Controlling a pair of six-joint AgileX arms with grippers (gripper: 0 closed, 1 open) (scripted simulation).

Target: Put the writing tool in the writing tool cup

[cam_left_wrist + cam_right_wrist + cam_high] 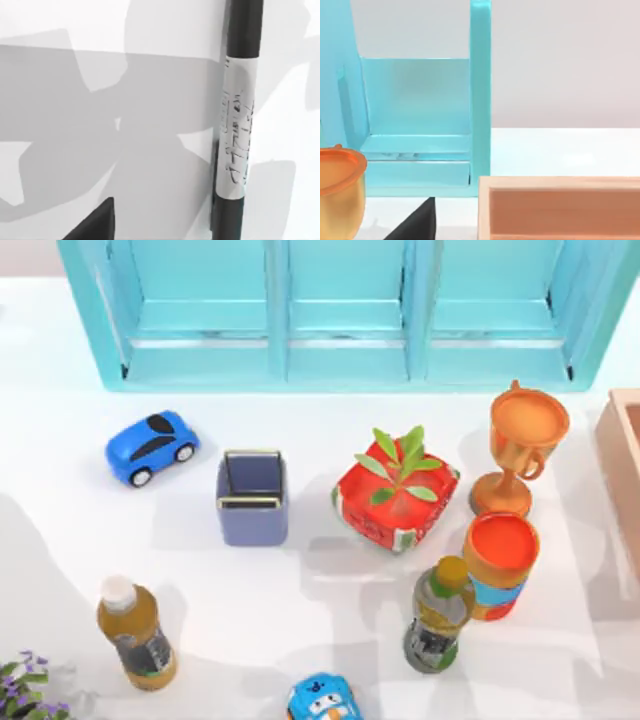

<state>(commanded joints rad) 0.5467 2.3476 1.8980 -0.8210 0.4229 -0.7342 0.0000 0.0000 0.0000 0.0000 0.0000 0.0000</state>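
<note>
The writing tool cup [252, 497], a small slate-blue square holder with a thin metal rim, stands upright and empty on the white table [320, 580], and I take it as the landmark. The blue toy car [151, 446] is just to its left and a little behind; the red planter box [396, 499] is to its right, apart from it.

The writing tool [239, 120], a black marker with a white printed label, lies flat on the table in the left wrist view, so it is close under the left arm. How far it lies from the cup I cannot say.

The left gripper is cut off: one dark fingertip [97, 225] shows at the edge, and I cannot tell if the claw is spread or pressed together. The same holds for the right gripper, seen as a dark tip [420, 222] near the orange trophy [337, 192] and a wooden box [560, 207].

The marker is round and may roll if the fingers close off its middle; a tilted grasp could hit the narrow cup's rim and tip it
</note>
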